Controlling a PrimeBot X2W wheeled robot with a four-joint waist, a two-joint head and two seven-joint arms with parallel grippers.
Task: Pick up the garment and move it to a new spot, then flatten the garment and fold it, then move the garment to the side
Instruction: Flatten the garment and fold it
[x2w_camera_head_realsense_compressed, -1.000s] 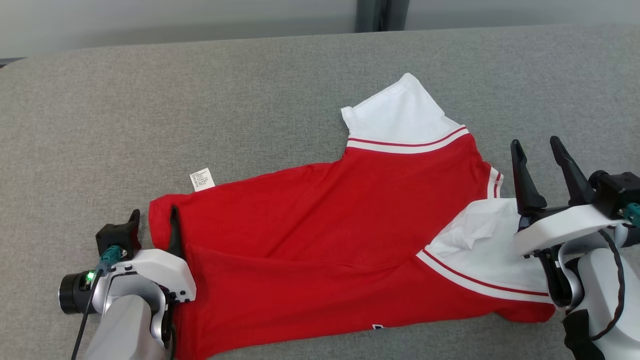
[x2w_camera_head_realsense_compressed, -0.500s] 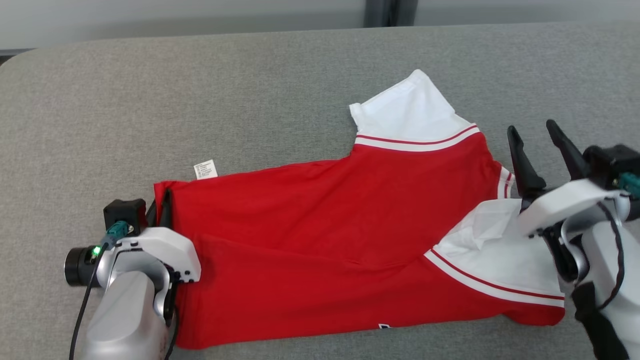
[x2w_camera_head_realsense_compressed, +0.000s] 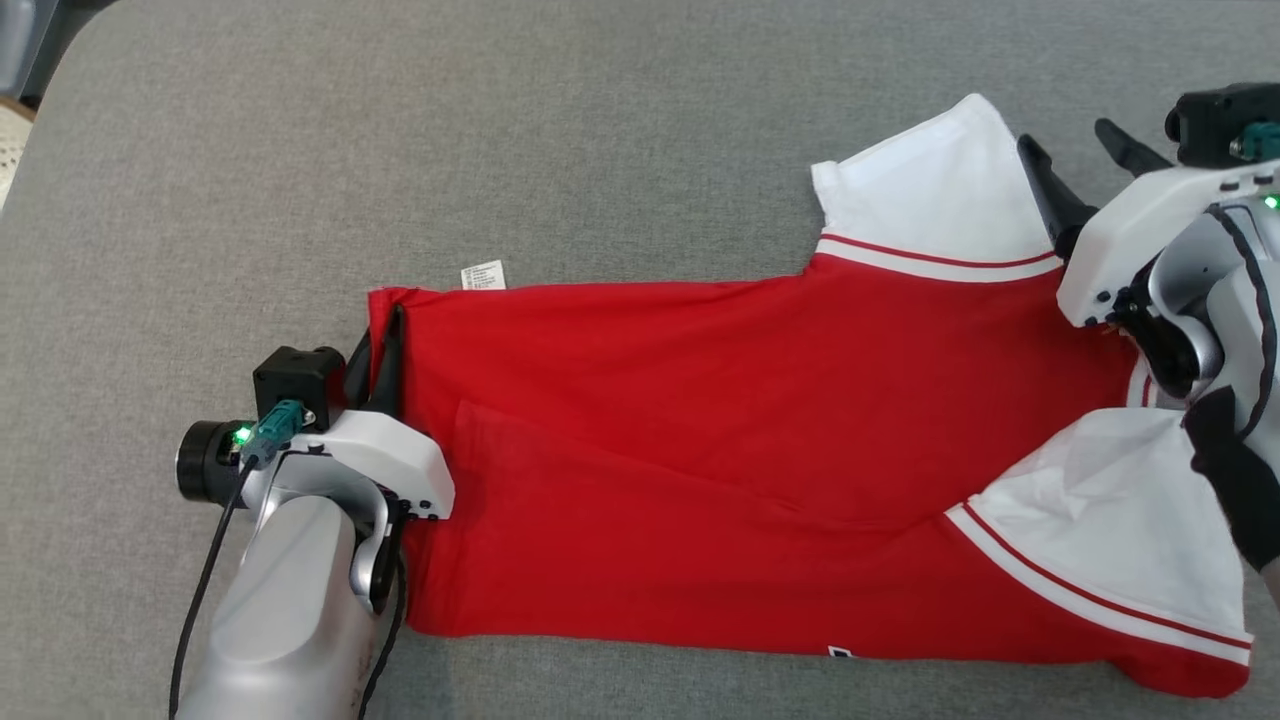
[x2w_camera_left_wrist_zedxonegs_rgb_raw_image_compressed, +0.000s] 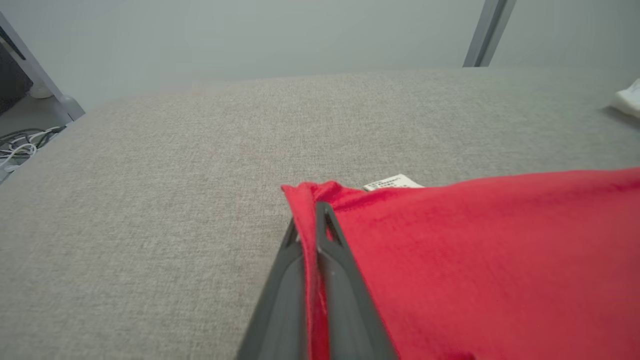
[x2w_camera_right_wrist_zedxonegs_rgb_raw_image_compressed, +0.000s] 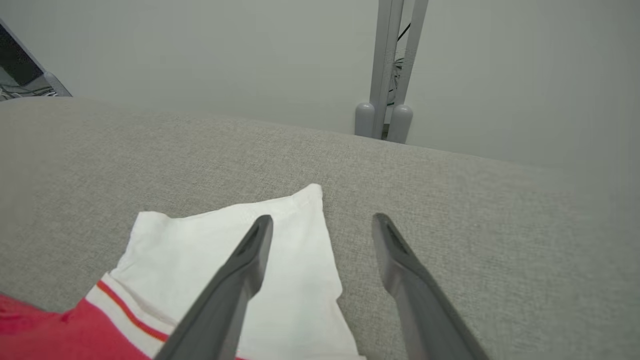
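While the left gripper (x2w_camera_head_realsense_compressed: 385, 330) is clamped on the far-left corner of the garment (x2w_camera_head_realsense_compressed: 750, 400), the red shirt lies spread across a grey fabric surface (x2w_camera_head_realsense_compressed: 600, 150), its body running from that pinched corner out to the right. In the left wrist view, the left gripper (x2w_camera_left_wrist_zedxonegs_rgb_raw_image_compressed: 310, 225) has its two dark fingers pressed together with a thin fold of the red hem between them, the garment (x2w_camera_left_wrist_zedxonegs_rgb_raw_image_compressed: 500, 250) falling away to the right of the fingers. A small white label (x2w_camera_head_realsense_compressed: 483, 275) pokes out from the far edge just beyond the grip; it shows again at the hem in the wrist view (x2w_camera_left_wrist_zedxonegs_rgb_raw_image_compressed: 392, 182).

The cloth is mostly flat, with a shallow crease slanting across its near half. At the right end are two white sleeves, each set off from the red by white-and-red striping: the far sleeve (x2w_camera_head_realsense_compressed: 930, 170) points away from the robot, and the near sleeve (x2w_camera_head_realsense_compressed: 1100, 520) is rumpled and angles toward the lower right.

At the far right the right gripper (x2w_camera_head_realsense_compressed: 1062, 135) stands with its fingers spread apart and nothing between them. Seen from the right wrist view, the right gripper (x2w_camera_right_wrist_zedxonegs_rgb_raw_image_compressed: 322, 219) has one finger over the far sleeve (x2w_camera_right_wrist_zedxonegs_rgb_raw_image_compressed: 190, 250) and the other over bare grey cloth; whether either touches down cannot be told.
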